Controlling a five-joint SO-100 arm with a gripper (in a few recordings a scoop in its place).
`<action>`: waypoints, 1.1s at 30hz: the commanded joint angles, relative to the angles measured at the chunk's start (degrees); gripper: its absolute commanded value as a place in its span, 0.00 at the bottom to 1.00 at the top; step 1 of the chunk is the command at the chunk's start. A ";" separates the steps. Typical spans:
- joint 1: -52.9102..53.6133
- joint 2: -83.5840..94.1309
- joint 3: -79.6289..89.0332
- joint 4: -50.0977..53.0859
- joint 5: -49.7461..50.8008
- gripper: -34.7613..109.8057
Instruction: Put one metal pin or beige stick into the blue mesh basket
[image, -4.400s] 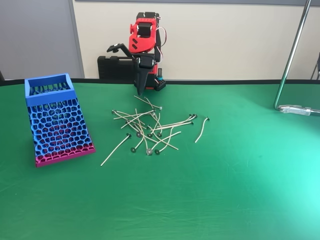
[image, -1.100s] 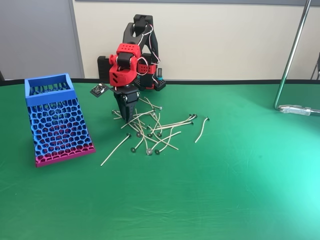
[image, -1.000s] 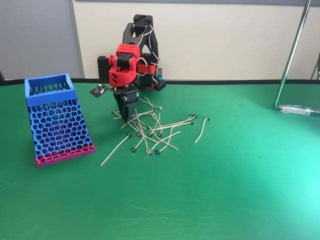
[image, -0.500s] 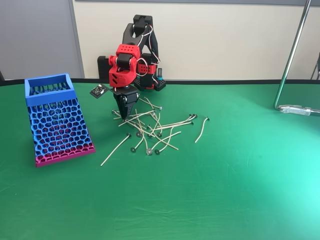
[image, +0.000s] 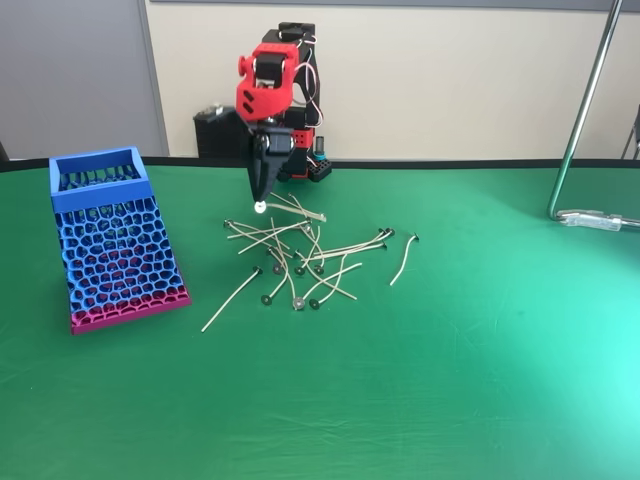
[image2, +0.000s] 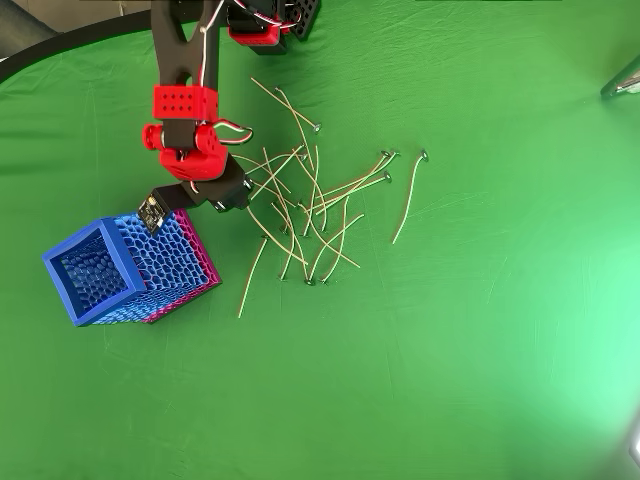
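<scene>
The red-and-black pincer (image: 260, 196) hangs point-down above the far left edge of the heap, its two dark fingers drawn together to a narrow tip. At that tip, in the fixed view, sits a small pale round disc with a thin beige stick (image: 290, 211) running off to the right and slightly down, clear of the green desk (image: 480, 360); the pincer looks closed on this one stick just by its disc end. In the overhead view the pincer (image2: 228, 195) stands beside the top right corner of the basket, and its fingertips and what they hold cannot be made out from there.

The remaining thin beige wire-like sticks with small round dark-grey metal discs at one end lie in a loose crossing pile (image: 300, 260) on the desk, right of the basket and below the pincer. One curved stick (image: 404, 258) lies apart at the right of the pile, and another straight one (image: 232, 298) lies apart toward the basket.

The tall tapered blue plastic basket with honeycomb-mesh walls, a solid blue square rim and a magenta-pink band at its base (image: 112, 240) stands at the left of the desk, mouth up. In the overhead view its inside (image2: 92, 272) shows blue mesh; whether any stick lies in it cannot be told.

No brand, label or writing can be read on the arm, the basket or the desk.
</scene>
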 joint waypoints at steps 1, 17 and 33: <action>0.88 5.45 -5.10 0.26 1.93 0.24; 13.01 2.20 -31.82 0.26 0.26 0.24; 22.41 -13.89 -50.89 0.18 0.62 0.24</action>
